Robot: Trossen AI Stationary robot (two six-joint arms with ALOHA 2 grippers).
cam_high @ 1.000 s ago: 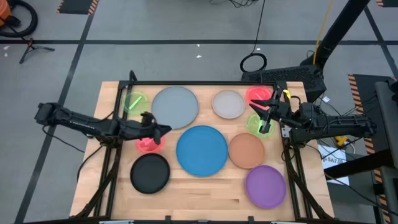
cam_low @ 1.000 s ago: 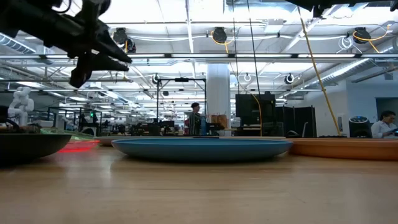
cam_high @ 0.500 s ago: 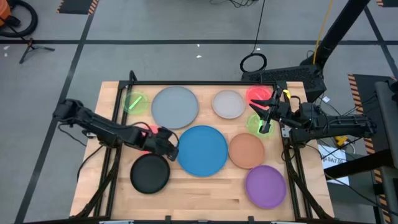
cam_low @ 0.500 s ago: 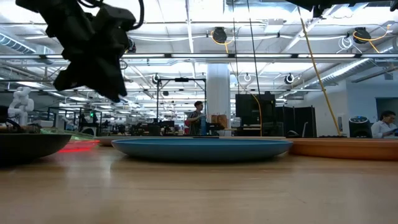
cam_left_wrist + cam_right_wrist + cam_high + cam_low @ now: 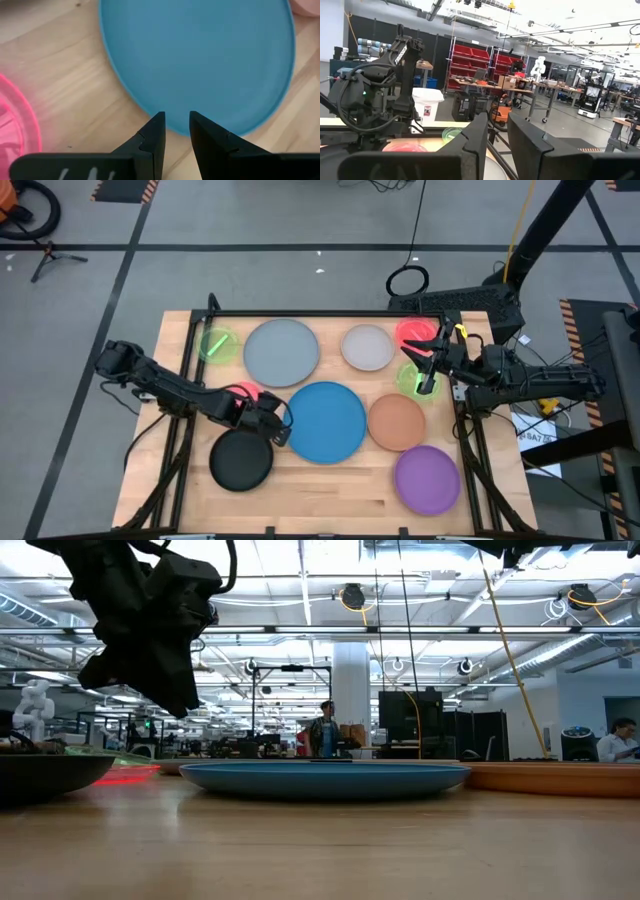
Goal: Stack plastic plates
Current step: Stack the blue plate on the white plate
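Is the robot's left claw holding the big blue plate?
No, the left claw is empty, its two fingers slightly apart and hovering just above the near edge of the big blue plate, with nothing between them.

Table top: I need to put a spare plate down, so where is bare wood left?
Bare wood runs along the table's near edge, between the black plate and purple plate, below the blue plate. The back rows are crowded.
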